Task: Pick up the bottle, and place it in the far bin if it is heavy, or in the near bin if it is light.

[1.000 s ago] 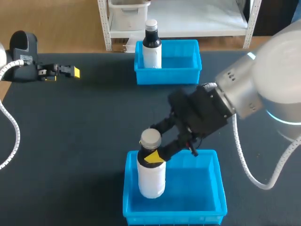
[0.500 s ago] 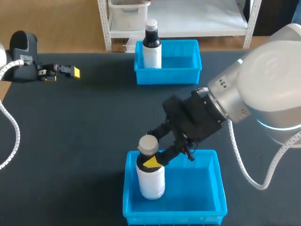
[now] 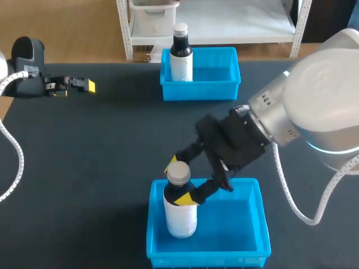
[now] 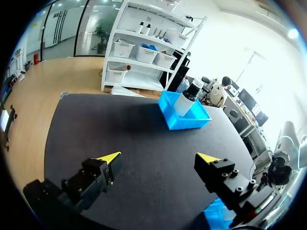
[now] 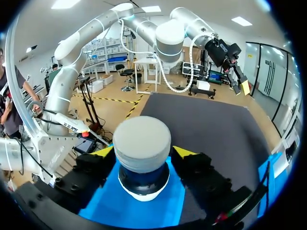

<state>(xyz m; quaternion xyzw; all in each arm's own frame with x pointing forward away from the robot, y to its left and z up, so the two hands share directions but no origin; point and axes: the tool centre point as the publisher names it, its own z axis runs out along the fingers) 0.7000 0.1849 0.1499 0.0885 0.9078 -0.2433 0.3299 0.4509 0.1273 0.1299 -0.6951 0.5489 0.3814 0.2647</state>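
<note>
Head view shows the bottle (image 3: 180, 216) standing up straight in the near bin (image 3: 207, 258), close to the bin's left wall. It has a white body, a dark neck and a grey cap (image 3: 179, 173).

The right fingers (image 3: 184, 197) are apart. One yellow tip is on each side of the neck, just under the cap. They do not look like they squeeze it. From the right wrist view the cap sits right between the two tips.

The left fingers (image 4: 103, 167) are wide apart too, with nothing between them. They hang over the tabletop (image 3: 112, 145) at the far left, well away from both bins.

A second bottle (image 3: 180, 53) stands in the left corner of the far bin (image 3: 224, 89).

I think this bottle is light, because it stands in the near bin, but I cannot tell its weight just by looking. It looks hard and stiff, so it will not squash when it is held. The sides look smooth, so it may slip.

The best place to hold it is the thin neck just under the cap. The wider cap above would catch on the fingers and stop it from sliding down. The body is fat and round and harder to hold.

The bottle is tall and thin, so a bump near the top could tip it over. The fingers should pull away without brushing the cap.
</note>
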